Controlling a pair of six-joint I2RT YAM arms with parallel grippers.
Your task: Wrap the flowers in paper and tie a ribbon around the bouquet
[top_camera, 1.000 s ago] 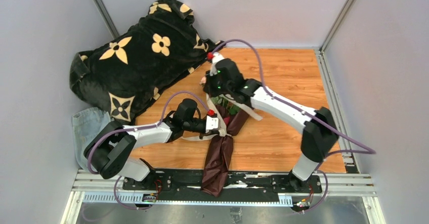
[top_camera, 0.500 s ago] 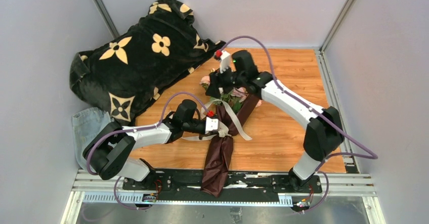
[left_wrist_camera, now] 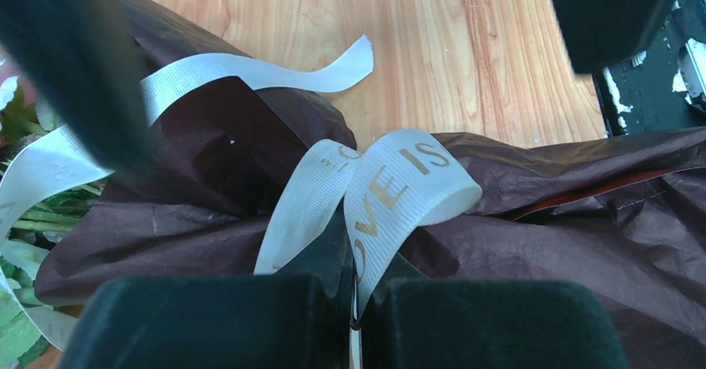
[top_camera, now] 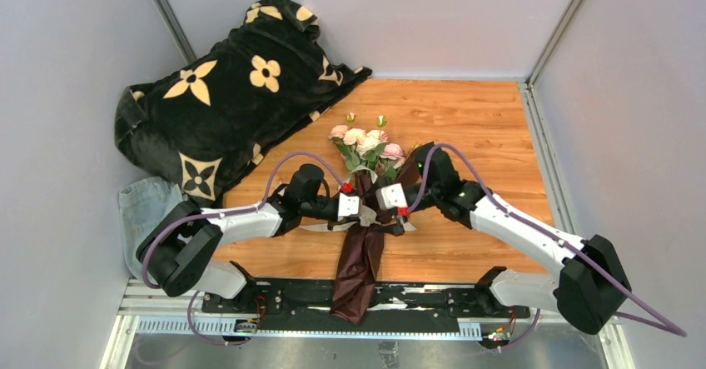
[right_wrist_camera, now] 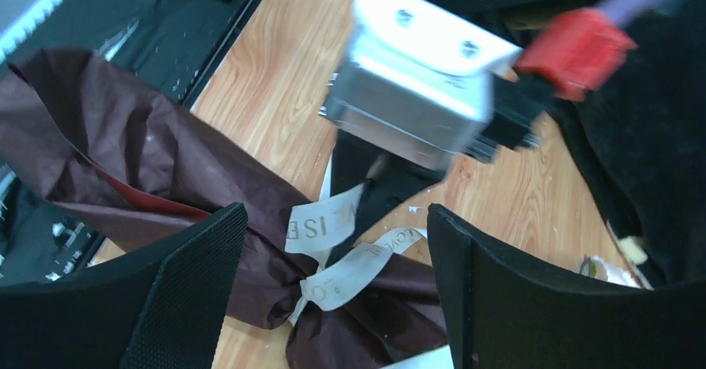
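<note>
While the overhead camera shows both arms meeting over the middle of the bouquet [top_camera: 360,256], only the wrist cameras tell me what the fingers are doing. From above I see the flowers [top_camera: 366,146], pink and cream roses with green leaves, sticking out of the far end of the cone beyond both tools, and the narrow tail of the cone reaching back over the black rail [top_camera: 433,296] between the arm bases. The tips themselves are hidden there under the two wrist housings.

From the left wrist, the left gripper [left_wrist_camera: 354,290] is pinched tight on the ribbon [left_wrist_camera: 400,177], a cream strip with gold lettering that rises from between its pads, folds into a loop just ahead, and lies on the crinkled maroon paper [left_wrist_camera: 208,161]. One loose end curls across the paper, its tip over the wooden table [left_wrist_camera: 466,44] farther ahead. Two dark blurred fingers [left_wrist_camera: 79,69] of the other tool block the upper corners.

From the right wrist, the right gripper [right_wrist_camera: 333,219] stands wide, its pads touching nothing; the ribbon crossing sits ahead in the gap between them, and the left arm's silver camera box [right_wrist_camera: 416,77] with a red plug fills the view beyond.

Well off to the left tool's outer side lie a black blanket with cream flower prints [top_camera: 225,94] and a blue denim cloth [top_camera: 146,211].
</note>
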